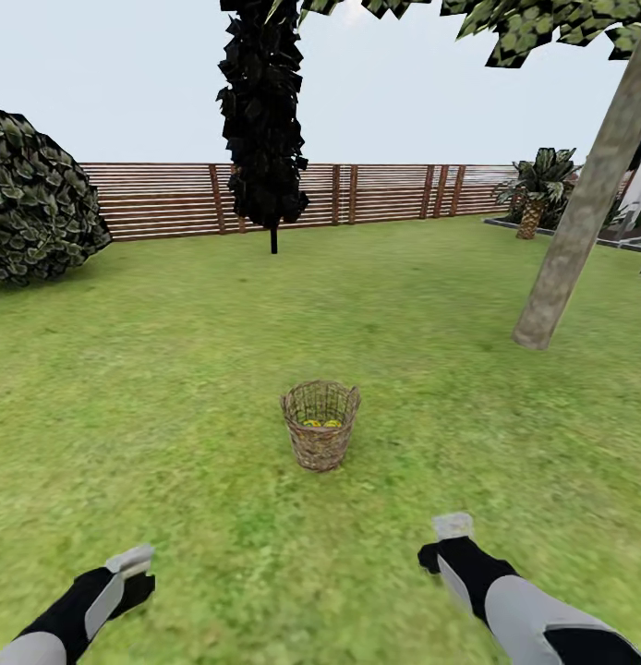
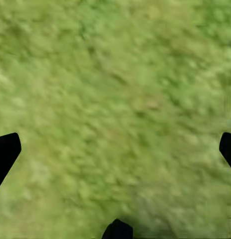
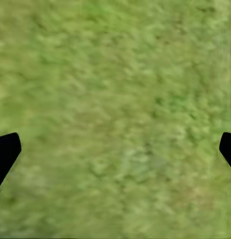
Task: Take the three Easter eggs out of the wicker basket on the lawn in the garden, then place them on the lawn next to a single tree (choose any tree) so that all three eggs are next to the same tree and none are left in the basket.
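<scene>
Three Easter eggs (image 1: 321, 423) lie low inside the wicker basket (image 1: 320, 438), ahead of us on the lawn (image 1: 173, 369). Both grippers' fingers spread wide, empty. We should roll closer, then reach straight down past the rim; the tree (image 1: 579, 222) stands near.

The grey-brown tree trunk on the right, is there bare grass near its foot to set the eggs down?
Yes. Open lawn lies all around the foot of the tree, with a wide bare stretch between it and the wicker basket. Past the tree, towards the short palm and the fence, it looks more crowded.
</scene>
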